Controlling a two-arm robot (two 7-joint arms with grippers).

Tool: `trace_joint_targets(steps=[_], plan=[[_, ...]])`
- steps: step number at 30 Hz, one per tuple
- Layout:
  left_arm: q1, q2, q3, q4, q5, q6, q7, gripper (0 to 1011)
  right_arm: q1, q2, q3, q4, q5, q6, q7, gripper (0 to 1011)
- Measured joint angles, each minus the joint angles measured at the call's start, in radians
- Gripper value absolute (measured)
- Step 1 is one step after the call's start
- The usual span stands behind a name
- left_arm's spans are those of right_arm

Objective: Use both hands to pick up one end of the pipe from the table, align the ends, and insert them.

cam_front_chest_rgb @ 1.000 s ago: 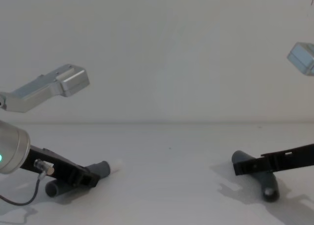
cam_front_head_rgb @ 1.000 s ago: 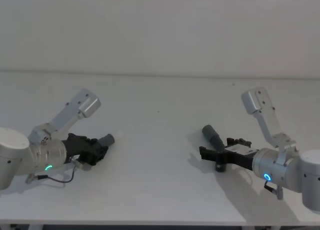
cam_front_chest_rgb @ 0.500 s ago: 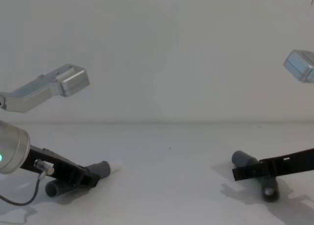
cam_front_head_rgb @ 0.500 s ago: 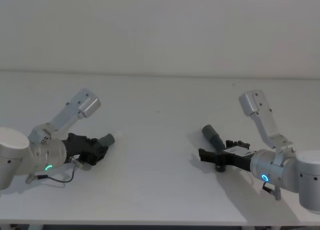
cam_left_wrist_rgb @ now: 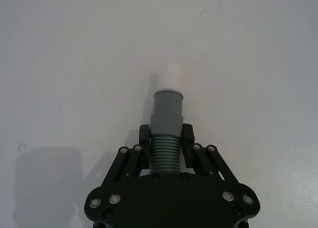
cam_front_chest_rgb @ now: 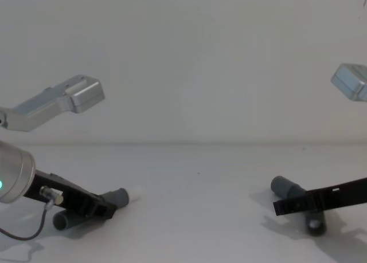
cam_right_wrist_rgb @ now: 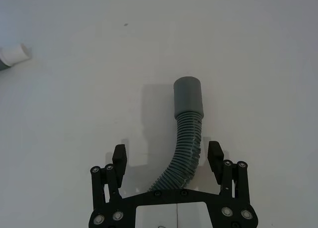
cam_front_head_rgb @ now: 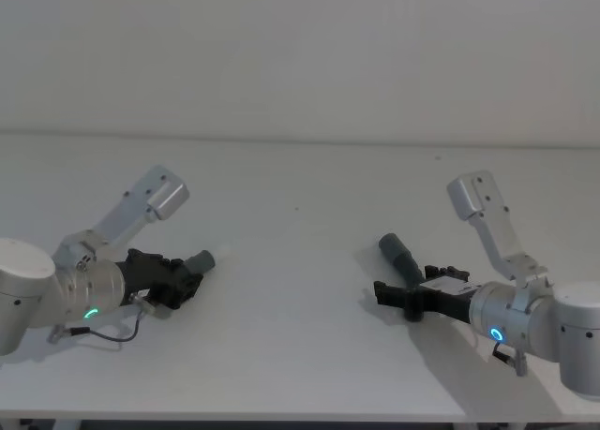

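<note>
The bench (cam_front_head_rgb: 300,196) is finished matt white; the pipe (cam_right_wrist_rgb: 188,138) is ribbed grey plastic, smooth at its cuff (cam_right_wrist_rgb: 188,96).

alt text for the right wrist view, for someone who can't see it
The right gripper, open, straddles a bent ribbed grey hose lying on a white table, its fingers apart from the hose on both sides. The hose's smooth wide cuff points away from the gripper, and a white-tipped hose end shows at the picture's edge.

right gripper (cam_right_wrist_rgb: 167,153) lowered, nearer the table (cam_front_head_rgb: 300,215)
</note>
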Motion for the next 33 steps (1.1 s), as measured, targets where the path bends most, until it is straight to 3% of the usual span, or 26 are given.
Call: trace_joint_targets(steps=[8,20,29,33], plan=[[0.000,0.000,0.000,0.000,0.000,0.000,0.000,365,0.000,-0.001,0.001,0.003,-0.004,0.001,0.003,971],[0.000,0.000,0.000,0.000,0.000,0.000,0.000,365,0.000,-0.002,0.002,0.006,-0.008,0.002,0.006,663],[0.000,0.000,0.000,0.000,0.000,0.000,0.000,364,0.000,-0.002,0.002,0.007,-0.009,0.002,0.007,357],[0.000,0.000,0.000,0.000,0.000,0.000,0.000,365,0.000,-0.002,0.002,0.007,-0.009,0.002,0.007,289]])
